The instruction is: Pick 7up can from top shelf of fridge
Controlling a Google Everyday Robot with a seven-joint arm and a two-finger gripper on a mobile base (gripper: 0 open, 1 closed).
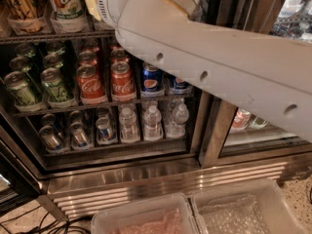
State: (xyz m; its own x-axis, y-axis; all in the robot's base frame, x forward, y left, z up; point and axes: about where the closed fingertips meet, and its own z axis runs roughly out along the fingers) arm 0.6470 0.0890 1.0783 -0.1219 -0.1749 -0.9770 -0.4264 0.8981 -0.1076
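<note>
The 7up can, whitish with a green logo and a lemon-lime picture, stands in a clear tray on the top shelf of the fridge, at the top left. Its top is cut off by the frame edge. My white arm crosses from the right to the upper left, and its round joint ends just right of the 7up can. Only a yellowish finger of the gripper is in view, just right of the can; the rest is either hidden behind the arm or beyond the frame's top edge.
A golden-brown can stands left of the 7up can. The rack below holds green cans, Coca-Cola cans and Pepsi cans. Lower are water bottles and small cans. Two plastic bins sit on the floor in front.
</note>
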